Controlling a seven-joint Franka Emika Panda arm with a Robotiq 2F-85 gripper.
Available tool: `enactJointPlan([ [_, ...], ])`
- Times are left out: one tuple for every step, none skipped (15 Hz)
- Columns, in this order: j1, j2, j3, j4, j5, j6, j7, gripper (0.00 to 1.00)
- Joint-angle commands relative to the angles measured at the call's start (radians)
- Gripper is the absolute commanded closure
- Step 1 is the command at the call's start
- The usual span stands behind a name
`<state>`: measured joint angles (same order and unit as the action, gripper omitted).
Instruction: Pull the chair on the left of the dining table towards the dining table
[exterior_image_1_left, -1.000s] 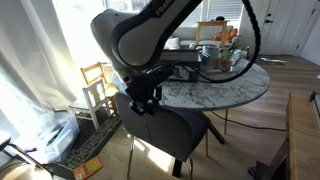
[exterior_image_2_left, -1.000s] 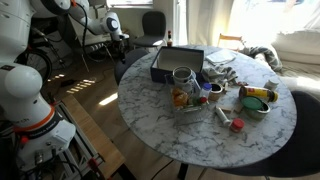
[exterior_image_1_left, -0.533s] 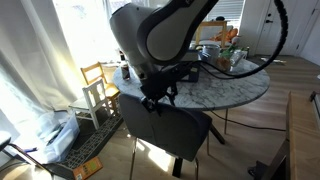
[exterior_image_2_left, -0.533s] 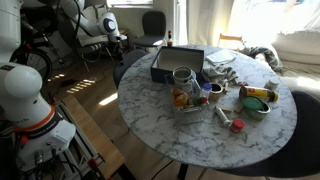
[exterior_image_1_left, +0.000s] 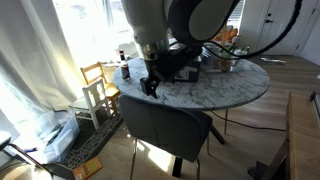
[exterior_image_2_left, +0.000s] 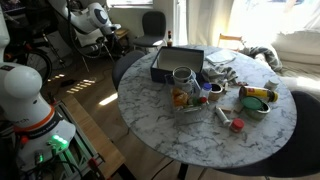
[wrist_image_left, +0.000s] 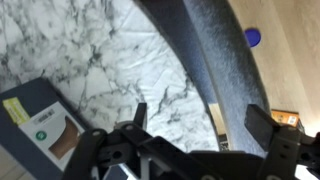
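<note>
Chair (exterior_image_1_left: 165, 130) sits at dining table (exterior_image_1_left: 235, 88) near edge, curved backrest just beside marble rim. My gripper (wrist_image_left: 200, 125) hangs above backrest, claw released, fingers (wrist_image_left: 262, 125) spread, nothing between. Dark box (wrist_image_left: 45, 120) on top near that edge. Small wooden chair (exterior_image_1_left: 97, 85) apart, beside curtain.

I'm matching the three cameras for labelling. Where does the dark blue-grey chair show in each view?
In an exterior view: chair at lower centre, in front of the dining table.
In an exterior view: chair at upper left, beyond the table's far rim.
Wrist view: its curved back sweeps from top centre to lower right.
Shared landmark: the dining table's marble top.
</note>
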<state>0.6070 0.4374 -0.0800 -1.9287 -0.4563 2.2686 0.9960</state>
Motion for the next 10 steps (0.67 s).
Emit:
enactJointPlan([
  [-0.057, -0.135, 0.023, -0.094, -0.145, 0.072, 0.009, 0.0],
  [-0.078, -0.166, 0.035, -0.108, -0.16, 0.088, 0.005, 0.0],
  [-0.106, -0.2, 0.053, -0.129, -0.159, 0.11, -0.012, 0.0],
  [-0.135, -0.238, 0.074, -0.157, -0.14, 0.135, -0.034, 0.0],
  [-0.164, -0.268, 0.092, -0.183, -0.122, 0.16, -0.049, 0.0],
  [-0.192, -0.305, 0.11, -0.219, -0.097, 0.195, -0.082, 0.0],
  [-0.224, -0.347, 0.13, -0.264, -0.053, 0.238, -0.132, 0.0],
  [-0.251, -0.384, 0.147, -0.307, -0.007, 0.287, -0.181, 0.0],
  [-0.273, -0.424, 0.16, -0.349, 0.054, 0.298, -0.225, 0.0],
  [-0.297, -0.468, 0.174, -0.396, 0.132, 0.307, -0.29, 0.0],
])
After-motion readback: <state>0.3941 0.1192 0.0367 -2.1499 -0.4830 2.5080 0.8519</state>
